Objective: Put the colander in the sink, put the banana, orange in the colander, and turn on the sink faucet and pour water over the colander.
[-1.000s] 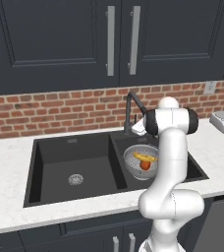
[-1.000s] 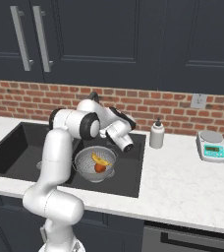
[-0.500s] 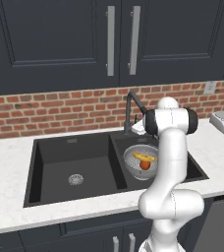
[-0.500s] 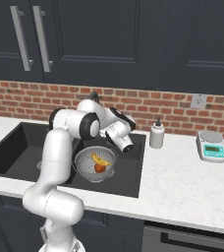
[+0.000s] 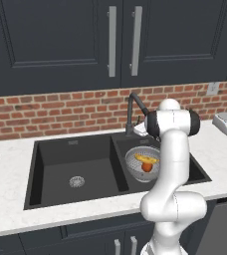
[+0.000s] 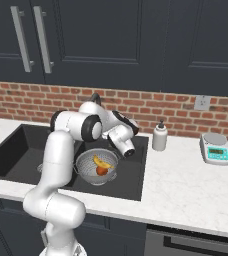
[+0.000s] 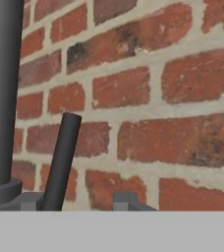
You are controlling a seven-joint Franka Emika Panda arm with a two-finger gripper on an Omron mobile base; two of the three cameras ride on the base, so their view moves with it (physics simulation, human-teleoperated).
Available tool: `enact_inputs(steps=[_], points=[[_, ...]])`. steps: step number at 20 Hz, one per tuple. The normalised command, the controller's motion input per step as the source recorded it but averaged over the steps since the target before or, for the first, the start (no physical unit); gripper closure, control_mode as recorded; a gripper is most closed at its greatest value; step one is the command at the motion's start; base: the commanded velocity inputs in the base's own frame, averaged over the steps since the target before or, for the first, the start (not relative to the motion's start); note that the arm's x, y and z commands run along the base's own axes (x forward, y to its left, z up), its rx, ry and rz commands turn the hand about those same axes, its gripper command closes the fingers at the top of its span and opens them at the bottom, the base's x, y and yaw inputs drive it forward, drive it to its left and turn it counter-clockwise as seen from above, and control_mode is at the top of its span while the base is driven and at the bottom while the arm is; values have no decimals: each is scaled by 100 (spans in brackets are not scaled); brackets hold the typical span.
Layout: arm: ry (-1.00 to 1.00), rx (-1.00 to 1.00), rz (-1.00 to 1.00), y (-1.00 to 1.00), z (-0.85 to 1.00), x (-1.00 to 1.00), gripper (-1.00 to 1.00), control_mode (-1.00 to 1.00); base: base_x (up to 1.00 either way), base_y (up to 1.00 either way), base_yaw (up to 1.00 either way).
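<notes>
Colander (image 5: 144,163) with fruit in the right basin of the sink (image 5: 75,164); the claw is up at the faucet.

In the left base view the colander sits centre-right of the frame, holding the banana (image 5: 146,159) and, touching it, the orange (image 5: 148,168). The sink faucet (image 5: 133,110) arches above it against the brick wall (image 7: 148,83). In the hand view the claw (image 7: 77,201) has its tips at the bottom edge, either side of the faucet's slim dark lever (image 7: 61,162), standing wide open; actual contact cannot be told. A soap bottle (image 6: 160,136) and a scale (image 6: 216,148) stand on the worktop (image 6: 186,185).
</notes>
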Motion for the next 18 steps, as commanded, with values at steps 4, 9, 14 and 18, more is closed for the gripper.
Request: enact_inputs(steps=[4,9,14,18], points=[[1,12,-8,-56,0,31,100,-100,0,0,0],[2,14,-9,-71,0,22,100,-100,0,0,0],[5,15,-8,-76,0,20,100,-100,0,0,0],[10,14,-6,-76,0,22,100,-100,0,0,0]])
